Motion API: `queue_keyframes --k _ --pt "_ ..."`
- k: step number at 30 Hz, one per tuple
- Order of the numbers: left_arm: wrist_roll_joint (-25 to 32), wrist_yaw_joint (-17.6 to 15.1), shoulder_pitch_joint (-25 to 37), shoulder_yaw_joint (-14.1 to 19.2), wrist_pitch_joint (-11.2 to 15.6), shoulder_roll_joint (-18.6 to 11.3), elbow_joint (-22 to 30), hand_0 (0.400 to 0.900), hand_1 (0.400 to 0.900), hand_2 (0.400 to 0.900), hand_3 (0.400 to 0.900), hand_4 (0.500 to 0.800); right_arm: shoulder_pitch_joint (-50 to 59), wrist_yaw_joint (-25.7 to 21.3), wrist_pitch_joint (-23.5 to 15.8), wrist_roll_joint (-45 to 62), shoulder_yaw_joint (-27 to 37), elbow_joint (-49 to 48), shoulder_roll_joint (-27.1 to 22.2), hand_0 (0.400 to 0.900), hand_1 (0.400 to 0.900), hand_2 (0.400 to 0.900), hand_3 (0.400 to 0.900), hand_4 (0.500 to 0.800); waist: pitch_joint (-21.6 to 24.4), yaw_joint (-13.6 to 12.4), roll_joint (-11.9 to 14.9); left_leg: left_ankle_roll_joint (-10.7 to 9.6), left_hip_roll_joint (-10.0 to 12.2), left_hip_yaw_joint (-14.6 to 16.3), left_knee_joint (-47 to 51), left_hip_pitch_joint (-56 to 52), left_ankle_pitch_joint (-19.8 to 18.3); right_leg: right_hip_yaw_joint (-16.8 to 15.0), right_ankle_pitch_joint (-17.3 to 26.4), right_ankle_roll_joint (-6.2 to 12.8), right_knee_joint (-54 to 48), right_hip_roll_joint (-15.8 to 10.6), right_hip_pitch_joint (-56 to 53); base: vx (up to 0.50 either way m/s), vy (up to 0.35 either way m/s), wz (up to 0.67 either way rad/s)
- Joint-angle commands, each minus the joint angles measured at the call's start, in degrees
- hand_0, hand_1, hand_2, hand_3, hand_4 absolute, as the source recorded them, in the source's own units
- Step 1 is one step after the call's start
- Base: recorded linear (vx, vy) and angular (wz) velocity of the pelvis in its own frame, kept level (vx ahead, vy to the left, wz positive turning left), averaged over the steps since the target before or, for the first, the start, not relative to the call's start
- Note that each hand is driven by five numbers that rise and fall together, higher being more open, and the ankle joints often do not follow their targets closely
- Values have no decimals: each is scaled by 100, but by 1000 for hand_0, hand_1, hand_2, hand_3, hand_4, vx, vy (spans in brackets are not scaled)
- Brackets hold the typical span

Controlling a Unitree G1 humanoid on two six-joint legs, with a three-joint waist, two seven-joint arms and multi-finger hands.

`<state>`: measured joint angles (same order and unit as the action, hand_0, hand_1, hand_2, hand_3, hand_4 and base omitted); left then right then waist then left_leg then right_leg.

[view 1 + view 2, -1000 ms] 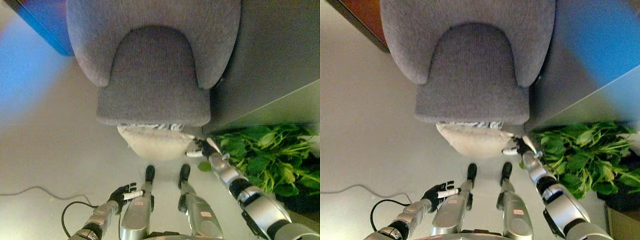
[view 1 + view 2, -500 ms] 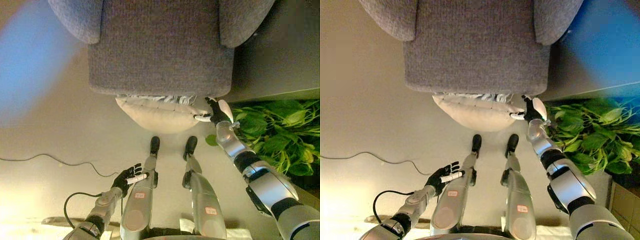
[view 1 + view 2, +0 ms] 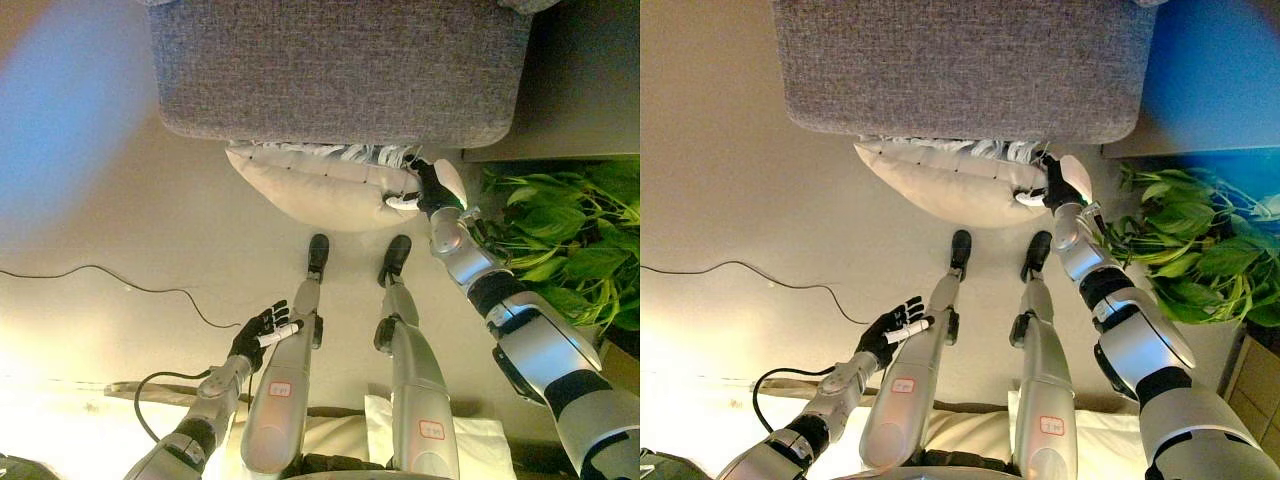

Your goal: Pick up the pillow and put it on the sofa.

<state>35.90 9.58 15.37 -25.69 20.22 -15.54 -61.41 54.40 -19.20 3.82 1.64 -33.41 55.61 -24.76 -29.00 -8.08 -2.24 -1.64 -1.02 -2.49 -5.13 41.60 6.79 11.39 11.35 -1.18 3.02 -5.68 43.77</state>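
A cream pillow (image 3: 320, 185) with a striped edge lies on the floor against the front of the grey sofa (image 3: 340, 70). My right hand (image 3: 428, 190) is at the pillow's right end, with its thumb on the front face and its fingers behind the edge, not yet gripping it. It also shows in the right eye view (image 3: 1055, 188). My left hand (image 3: 260, 332) is open and empty, low on the left, far from the pillow.
A green leafy plant (image 3: 570, 250) stands on the floor at the right, close to my right arm. A grey panel (image 3: 590, 80) stands beside the sofa at the upper right. A thin cable (image 3: 100, 272) runs across the floor on the left.
The camera has moved, so the sofa front and pillow sit higher and larger in view. My right hand stays at the pillow's right end. My left hand is unchanged.
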Motion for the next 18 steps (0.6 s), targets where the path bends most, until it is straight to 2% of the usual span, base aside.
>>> queue_keyframes --k 1,12,18 --pt "-104 -47 -460 -327 -52 253 -80 900 900 900 900 800 254 36 -60 -92 -235 -345 -334 400 400 400 400 500 -80 -55 -377 -26 -96 292 657 162 385 -31 -581 524 738 47 158 -26 19 -8" --pt "-216 -41 -444 -228 -51 253 -225 900 900 900 900 800 331 66 -212 -141 -233 -157 -263 400 400 400 400 500 -80 -92 -339 -54 -53 276 678 -126 391 33 -550 531 706 22 -96 -8 2 -1" --pt "-317 -90 -458 -104 -94 238 -321 900 900 900 900 800 164 133 -463 -130 -228 -200 -149 400 400 400 400 500 -80 -70 -253 -44 -32 262 704 -687 300 43 -605 517 678 29 -581 -24 -14 -7"
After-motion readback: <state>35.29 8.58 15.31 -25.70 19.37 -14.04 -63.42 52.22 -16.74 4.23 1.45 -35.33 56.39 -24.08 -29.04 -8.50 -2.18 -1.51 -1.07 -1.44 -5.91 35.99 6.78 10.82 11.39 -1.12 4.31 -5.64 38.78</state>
